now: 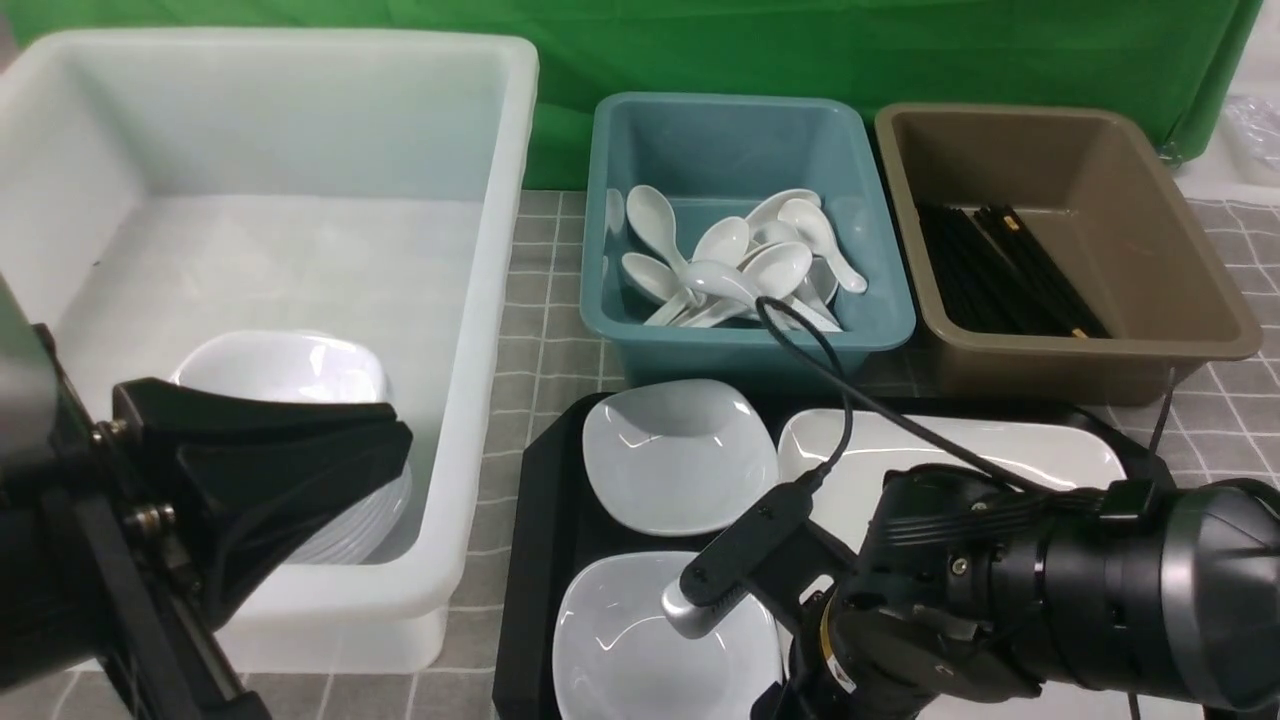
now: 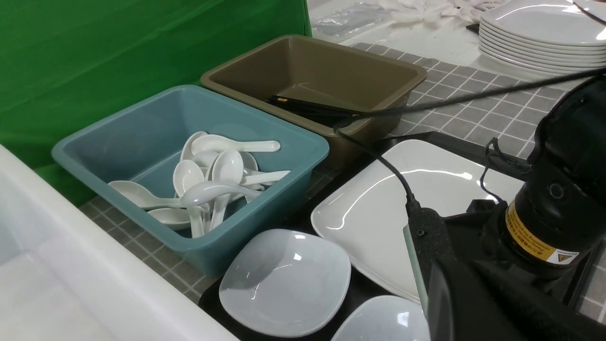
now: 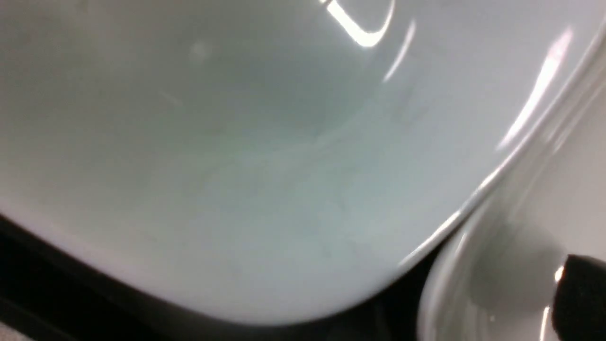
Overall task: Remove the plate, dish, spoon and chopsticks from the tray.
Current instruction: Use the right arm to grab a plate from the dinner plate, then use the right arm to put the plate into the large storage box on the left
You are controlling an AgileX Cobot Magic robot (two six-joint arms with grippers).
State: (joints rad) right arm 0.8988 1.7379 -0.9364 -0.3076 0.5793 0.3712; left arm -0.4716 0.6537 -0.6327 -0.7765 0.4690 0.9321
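With no spoon or chopsticks seen on the tray [image 1: 535,520], we have yet to clear the plate [image 1: 960,450], right, and two dishes [image 1: 680,460], left; left gripper [image 1: 392,445] clenched empty, right gripper [image 3: 580,298] over the near dish [image 1: 615,640], state indiscernible.

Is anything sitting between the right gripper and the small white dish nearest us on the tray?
Nothing visible does. The near dish lies empty; the right wrist view shows only bare white crockery close up.

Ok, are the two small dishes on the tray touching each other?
Apart. The front view shows a strip of black tray between the far dish and the near dish.
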